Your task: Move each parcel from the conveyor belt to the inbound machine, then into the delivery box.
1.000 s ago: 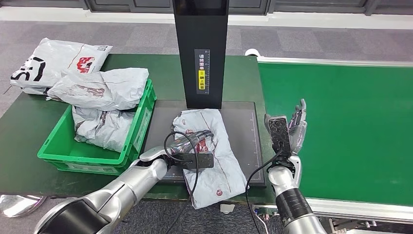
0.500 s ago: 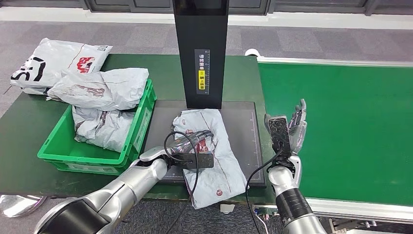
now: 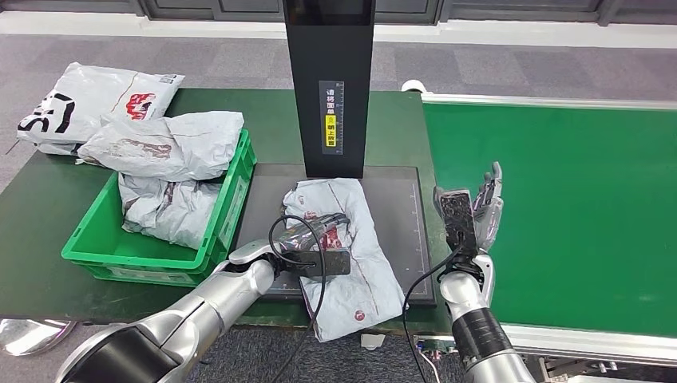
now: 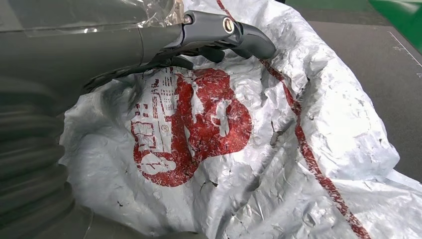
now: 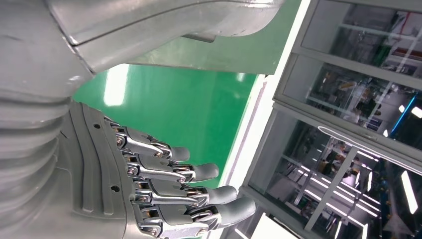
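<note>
A grey parcel [image 3: 345, 247] with a red print lies on the dark scanning plate [image 3: 399, 207] of the inbound machine, at about 6 o'clock from the black upright column [image 3: 329, 80], with its near end hanging over the plate's front edge. The left hand [image 3: 315, 239] rests on top of this parcel, near its middle; in the left wrist view the fingers lie across the crinkled plastic above the red print, but whether the fingers pinch the bag or merely touch it, I cannot tell. The right hand [image 3: 473, 211] stands upright at 3 o'clock from the plate, over the edge of the green conveyor belt [image 3: 559, 207], with its fingers [image 5: 179, 174] straight, spread apart and holding nothing. The belt carries no parcel in the part that shows. The green box [image 3: 104, 247] at 9 o'clock from the plate holds 2 grey parcels, one [image 3: 164, 144] resting across its far rim above the other [image 3: 168, 209], and 1 more parcel [image 3: 88, 100] lies on the table behind it at 11 o'clock. So the belt-to-machine step looks done for this parcel, and several others seem already delivered. What is left, by my reading, is to grasp this parcel and carry it toward 9 o'clock into the box.
</note>
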{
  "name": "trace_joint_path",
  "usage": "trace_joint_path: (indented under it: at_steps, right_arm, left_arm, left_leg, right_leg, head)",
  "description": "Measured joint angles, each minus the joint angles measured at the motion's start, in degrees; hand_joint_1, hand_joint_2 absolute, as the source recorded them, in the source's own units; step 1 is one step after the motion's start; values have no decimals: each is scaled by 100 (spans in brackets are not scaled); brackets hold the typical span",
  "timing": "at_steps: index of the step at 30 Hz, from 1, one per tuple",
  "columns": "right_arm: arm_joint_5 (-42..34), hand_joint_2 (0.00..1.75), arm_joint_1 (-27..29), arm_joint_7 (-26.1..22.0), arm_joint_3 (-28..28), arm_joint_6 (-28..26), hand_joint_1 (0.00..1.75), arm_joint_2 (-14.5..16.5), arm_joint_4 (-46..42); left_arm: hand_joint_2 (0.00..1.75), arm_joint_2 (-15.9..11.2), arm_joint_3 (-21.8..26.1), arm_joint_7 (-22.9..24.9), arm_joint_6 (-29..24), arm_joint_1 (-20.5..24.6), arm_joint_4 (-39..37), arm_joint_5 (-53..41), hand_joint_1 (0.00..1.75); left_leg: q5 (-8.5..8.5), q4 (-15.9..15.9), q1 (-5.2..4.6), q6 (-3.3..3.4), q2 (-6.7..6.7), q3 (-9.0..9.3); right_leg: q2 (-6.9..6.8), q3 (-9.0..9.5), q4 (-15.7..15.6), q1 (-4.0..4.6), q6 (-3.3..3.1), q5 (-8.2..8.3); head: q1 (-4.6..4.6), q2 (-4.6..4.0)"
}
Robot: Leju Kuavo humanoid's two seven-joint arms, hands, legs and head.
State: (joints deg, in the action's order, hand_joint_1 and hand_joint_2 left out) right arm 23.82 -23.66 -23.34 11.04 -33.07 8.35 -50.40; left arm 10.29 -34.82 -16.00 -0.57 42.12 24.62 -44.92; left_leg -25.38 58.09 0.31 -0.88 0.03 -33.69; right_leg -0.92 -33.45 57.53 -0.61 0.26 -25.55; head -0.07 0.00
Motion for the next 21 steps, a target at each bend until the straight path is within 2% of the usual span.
trace_joint_path:
  at_steps: [3, 5, 7, 9, 10, 14, 21]
  right_arm:
    - [-1, 175, -4, -2, -3, -1, 0, 0, 1]
    - [-50, 175, 2, -46, -13, -23, 0, 0, -3]
    - [-167, 175, 64, -126, -28, -72, 0, -5, -72]
    - [-250, 175, 201, -148, -45, -112, 0, -26, -227]
    - [-253, 175, 283, -125, -56, -121, 0, -39, -318]
    - [-164, 175, 505, -20, -145, -107, 0, -78, -607]
    - [-102, 175, 578, -4, -174, -103, 0, -85, -798]
  left_arm:
    - [175, 1, -6, -8, -6, -1, -18, 7, 175]
    - [175, -15, -6, -112, -196, 10, -3, 132, 175]
    - [175, -135, 73, -167, -877, 75, 160, 475, 175]
    - [175, -335, 266, 65, -1654, 296, 504, 739, 175]
    - [175, -429, 386, 211, -1843, 450, 683, 742, 175]
    - [175, -625, 703, 351, -1927, 769, 1086, 471, 175]
    - [175, -615, 891, 232, -2034, 645, 1270, 338, 175]
  left_leg:
    - [0, 0, 0, 0, 0, 1]
    - [3, 0, 0, -2, 0, 2]
    - [17, 2, 5, -13, 4, -15]
    - [39, 5, 9, -25, 10, -62]
    - [47, 4, 9, -28, 14, -82]
    - [60, -3, 10, -27, 9, -97]
    - [52, -3, 9, -26, 30, -111]
  right_leg:
    - [0, 2, 0, 0, 0, 0]
    - [-1, 1, 0, 0, -1, 1]
    - [4, -23, 1, 7, -10, 14]
    - [10, -73, 2, 19, -22, 40]
    - [13, -95, 2, 21, -25, 51]
    - [6, -110, 3, 19, -30, 58]
    - [24, -130, 2, 13, -30, 58]
  head:
    - [1, 0]
    - [1, 0]
    - [2, 0]
    - [3, 0]
    - [2, 0]
    - [0, 0]
    - [2, 0]
